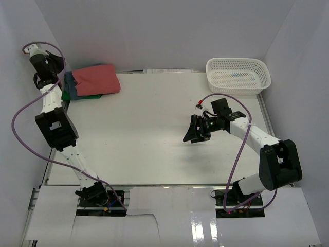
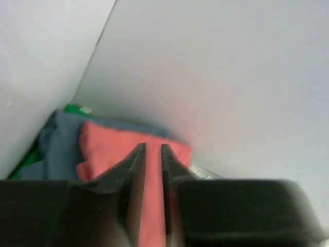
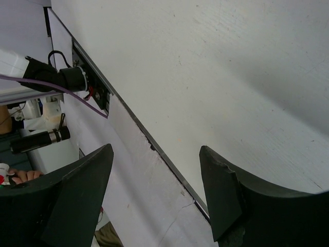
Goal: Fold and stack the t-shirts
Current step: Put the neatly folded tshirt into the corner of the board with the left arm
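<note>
Now, coral-red t-shirt (image 1: 97, 78) atop the pile (image 1: 72, 88) at table's (image 1: 154, 134) far-left corner, left hand (image 2: 153, 148) narrowly parted, grip unclear, right hand (image 3: 154, 152) spread, empty.

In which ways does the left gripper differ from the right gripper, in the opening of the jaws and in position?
1. The left gripper leaves only a thin slit between its jaws; the right gripper stands wide open.
2. The left gripper is at the stacked t-shirts in the far left corner, and coral-red cloth shows through the slit, though a grip cannot be confirmed. The right gripper is over the bare table and holds nothing.
Both have black fingers.
</note>
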`<state>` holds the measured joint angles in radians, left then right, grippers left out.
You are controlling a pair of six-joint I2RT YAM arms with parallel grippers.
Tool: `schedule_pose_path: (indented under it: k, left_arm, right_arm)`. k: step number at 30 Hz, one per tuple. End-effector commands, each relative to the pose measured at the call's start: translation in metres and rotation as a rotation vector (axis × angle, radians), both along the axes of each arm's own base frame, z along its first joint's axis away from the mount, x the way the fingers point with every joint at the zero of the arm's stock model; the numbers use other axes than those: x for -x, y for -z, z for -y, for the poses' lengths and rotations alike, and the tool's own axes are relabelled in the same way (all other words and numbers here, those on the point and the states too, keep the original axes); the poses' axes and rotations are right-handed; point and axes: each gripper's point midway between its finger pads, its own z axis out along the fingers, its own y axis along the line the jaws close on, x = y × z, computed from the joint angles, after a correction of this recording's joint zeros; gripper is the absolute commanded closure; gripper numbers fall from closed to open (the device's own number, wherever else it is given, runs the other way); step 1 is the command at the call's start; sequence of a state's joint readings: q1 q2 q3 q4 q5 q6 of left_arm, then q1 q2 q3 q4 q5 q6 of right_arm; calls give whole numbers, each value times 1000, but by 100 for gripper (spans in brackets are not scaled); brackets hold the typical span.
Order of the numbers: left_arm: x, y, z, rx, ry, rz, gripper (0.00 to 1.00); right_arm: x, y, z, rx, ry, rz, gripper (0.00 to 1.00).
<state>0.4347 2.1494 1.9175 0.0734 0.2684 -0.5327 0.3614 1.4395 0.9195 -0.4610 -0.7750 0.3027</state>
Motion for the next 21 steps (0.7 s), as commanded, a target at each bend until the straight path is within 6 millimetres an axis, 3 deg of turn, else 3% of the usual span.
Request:
schedule_pose_path:
  k: [1, 2, 4, 9, 15, 17, 21]
  left_arm:
    - [-5, -2, 20, -30, 73, 32, 88]
    - [-9, 5, 30, -29, 99, 23, 100]
    - [-18, 24, 41, -62, 138, -3, 100]
    - [-37, 47, 106, -250, 337, 52, 100]
    - [-46, 60, 121, -310, 363, 120, 100]
    - [-53, 75, 127, -345, 383, 108, 100]
    - [-60, 90, 124, -418, 345, 88, 100]
  right_arm:
    - [0, -16, -6, -48, -35, 54, 26]
    - [-1, -18, -7, -56, -37, 60, 26]
    - [-1, -20, -8, -64, -40, 61, 26]
    - [-1, -17, -9, -76, -48, 49, 26]
    - [4, -11, -12, -103, -65, 19, 26]
    - [6, -9, -12, -106, -69, 11, 26]
    - [10, -8, -14, -121, -81, -12, 25]
